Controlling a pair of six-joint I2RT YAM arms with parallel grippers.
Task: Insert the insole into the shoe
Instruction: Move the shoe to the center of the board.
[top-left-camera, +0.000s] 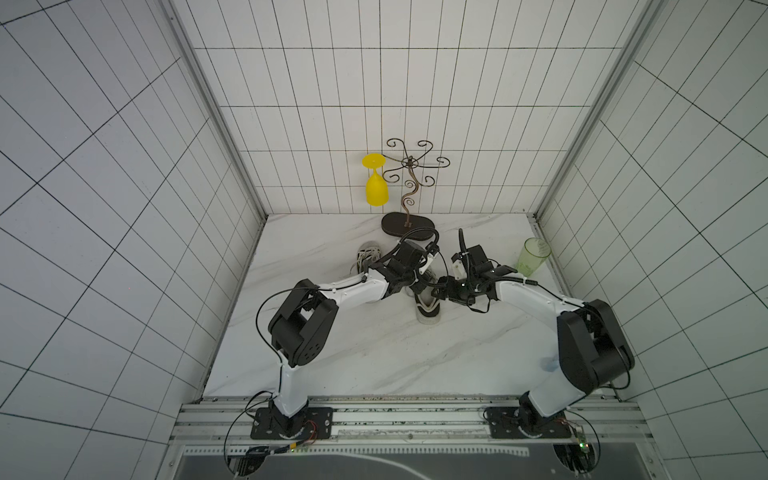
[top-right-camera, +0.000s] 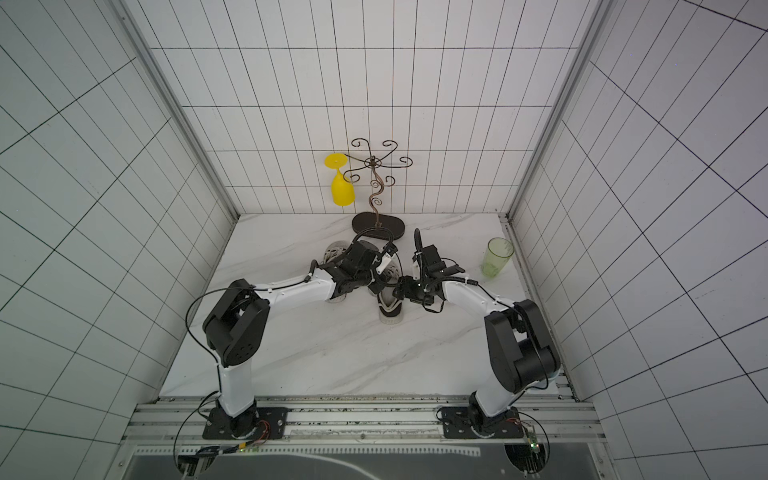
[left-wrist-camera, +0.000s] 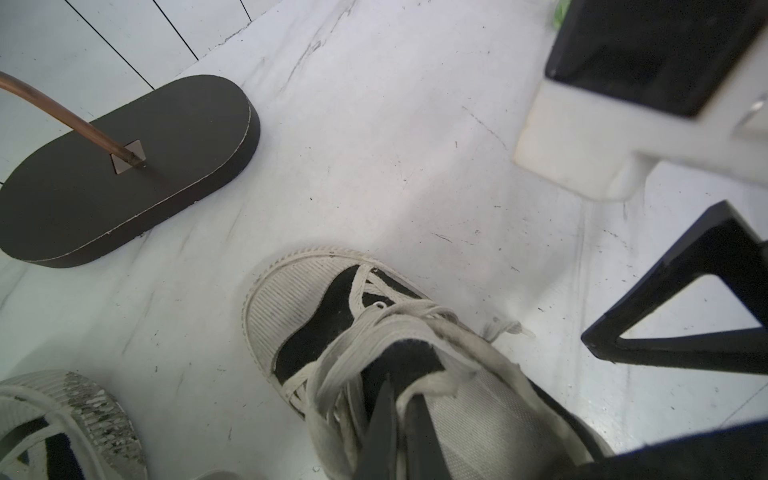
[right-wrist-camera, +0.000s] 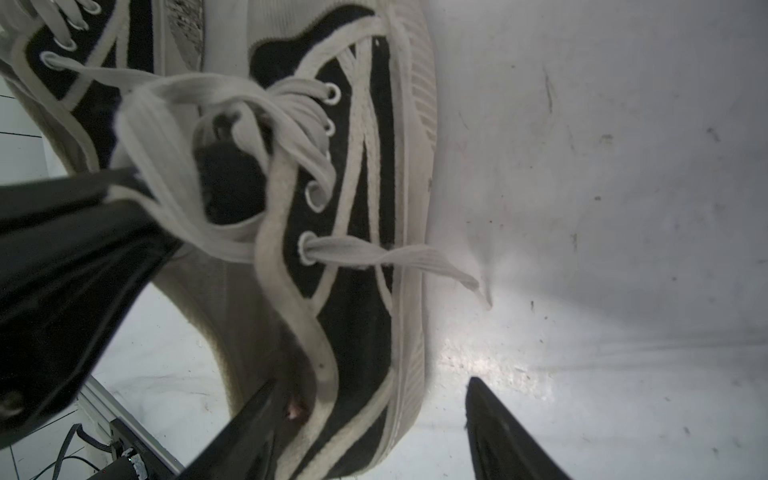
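Snagging is threatening: left tool (left-wrist-camera: 401, 436), pinched shut, is sitting among the laces (right-wrist-camera: 232, 104) of the shoe (right-wrist-camera: 357, 166); right tool (right-wrist-camera: 370, 382), spread wide, is straddling its sidewall. Grey insole (left-wrist-camera: 490, 419), seemingly lying inside just beside left tool, is risking bunching if either drags.

Shoe (top-left-camera: 428, 309) black, off-white laces and trim. Glass (top-left-camera: 376, 189) yellow, cup (top-left-camera: 533, 258) green. Table (top-left-camera: 374, 353) white marble, grey veins. Walls (top-left-camera: 374, 83) white, black grid.
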